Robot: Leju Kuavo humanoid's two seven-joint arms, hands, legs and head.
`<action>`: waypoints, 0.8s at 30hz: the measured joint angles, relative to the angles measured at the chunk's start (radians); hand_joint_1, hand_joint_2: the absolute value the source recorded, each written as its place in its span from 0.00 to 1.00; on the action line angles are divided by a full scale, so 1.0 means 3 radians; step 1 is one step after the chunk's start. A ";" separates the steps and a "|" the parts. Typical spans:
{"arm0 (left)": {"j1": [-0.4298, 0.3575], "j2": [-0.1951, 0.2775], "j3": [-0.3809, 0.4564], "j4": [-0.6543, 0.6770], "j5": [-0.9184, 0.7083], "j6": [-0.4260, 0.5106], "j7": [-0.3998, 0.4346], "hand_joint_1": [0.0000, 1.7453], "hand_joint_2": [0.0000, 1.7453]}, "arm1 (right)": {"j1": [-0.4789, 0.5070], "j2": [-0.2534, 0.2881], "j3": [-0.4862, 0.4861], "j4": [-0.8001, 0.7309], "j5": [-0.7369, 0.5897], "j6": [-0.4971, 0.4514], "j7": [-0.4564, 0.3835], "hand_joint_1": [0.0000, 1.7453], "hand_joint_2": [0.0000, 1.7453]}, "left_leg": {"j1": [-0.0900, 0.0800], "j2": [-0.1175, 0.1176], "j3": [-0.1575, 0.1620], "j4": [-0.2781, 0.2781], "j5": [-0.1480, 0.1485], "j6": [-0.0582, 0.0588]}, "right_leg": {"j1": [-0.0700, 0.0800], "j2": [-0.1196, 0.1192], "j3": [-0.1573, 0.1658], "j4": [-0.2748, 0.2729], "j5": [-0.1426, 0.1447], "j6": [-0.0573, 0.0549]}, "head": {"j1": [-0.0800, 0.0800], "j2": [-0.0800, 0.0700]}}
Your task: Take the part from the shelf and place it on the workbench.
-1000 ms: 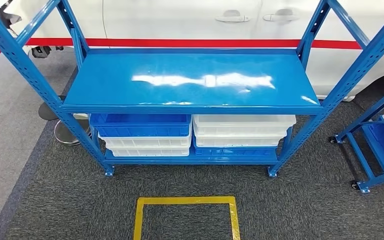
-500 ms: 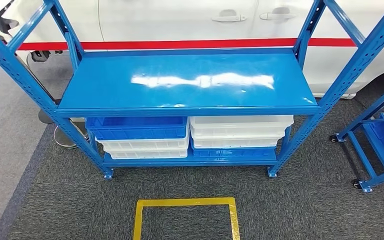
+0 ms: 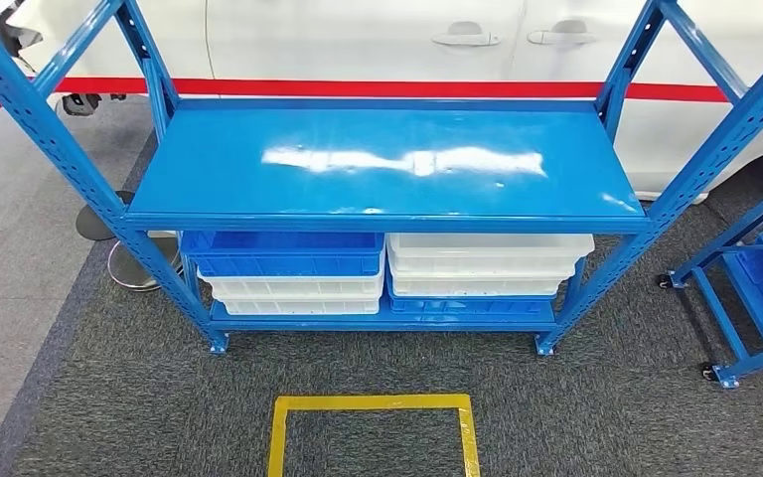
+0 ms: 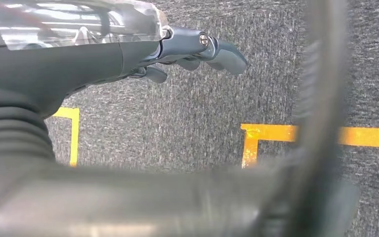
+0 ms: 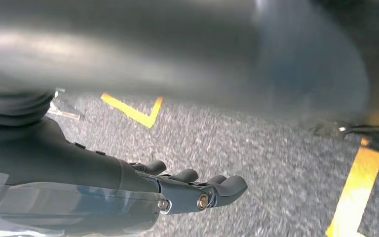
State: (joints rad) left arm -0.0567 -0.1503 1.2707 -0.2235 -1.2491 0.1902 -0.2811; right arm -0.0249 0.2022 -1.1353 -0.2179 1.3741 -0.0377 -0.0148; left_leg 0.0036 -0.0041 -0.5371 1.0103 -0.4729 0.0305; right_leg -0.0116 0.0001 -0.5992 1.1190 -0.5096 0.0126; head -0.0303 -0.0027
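Blue steel shelf (image 3: 387, 164) facing the robot, its glossy upper deck bare; no part can be made out on it. Lower deck: a blue tray (image 3: 280, 252) on white trays at left, stacked white trays (image 3: 487, 260) at right. If the part lies in a tray, it cannot be seen, so its weight and best hold cannot be judged. Left robot hand (image 4: 197, 52) and right robot hand (image 5: 192, 190) hang over the grey carpet (image 3: 606, 407) near yellow floor tape (image 3: 370, 402), fingers loosely extended, holding nothing.
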 joint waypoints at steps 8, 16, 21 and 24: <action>-0.0008 -0.0018 0.0000 0.0000 -0.0053 0.0032 0.0039 0.00 1.00 | -0.0018 0.0008 -0.0027 0.0000 0.0006 -0.0080 0.0276 0.00 1.00 | -0.0025 0.0002 0.0003 0.0003 -0.0028 -0.0010 | 0.0014 0.0008 0.0145 -0.0333 0.0089 -0.0043 | -0.0001 0.0000; -0.0009 -0.0018 0.0000 -0.0001 -0.0057 0.0032 0.0035 0.00 1.00 | -0.0031 0.0006 -0.0065 0.0000 -0.0002 -0.0020 0.0285 0.00 1.00 | -0.0017 0.0002 0.0014 -0.0013 -0.0027 -0.0062 | 0.0021 0.0007 0.0146 -0.0322 0.0076 -0.0069 | -0.0001 0.0000; -0.0009 -0.0019 0.0000 -0.0001 -0.0058 0.0035 0.0028 0.00 1.00 | -0.0033 -0.0001 -0.0081 -0.0002 -0.0003 0.0004 0.0299 0.00 1.00 | -0.0015 0.0002 0.0014 -0.0013 -0.0030 -0.0075 | 0.0021 0.0007 0.0148 -0.0322 0.0076 -0.0069 | -0.0001 0.0000; -0.0009 -0.0018 0.0000 -0.0001 -0.0059 0.0036 0.0028 0.00 1.00 | -0.0032 -0.0001 -0.0086 -0.0002 -0.0003 0.0014 0.0300 0.00 1.00 | -0.0016 0.0002 0.0014 -0.0011 -0.0031 -0.0075 | 0.0020 0.0007 0.0149 -0.0323 0.0076 -0.0069 | -0.0001 0.0000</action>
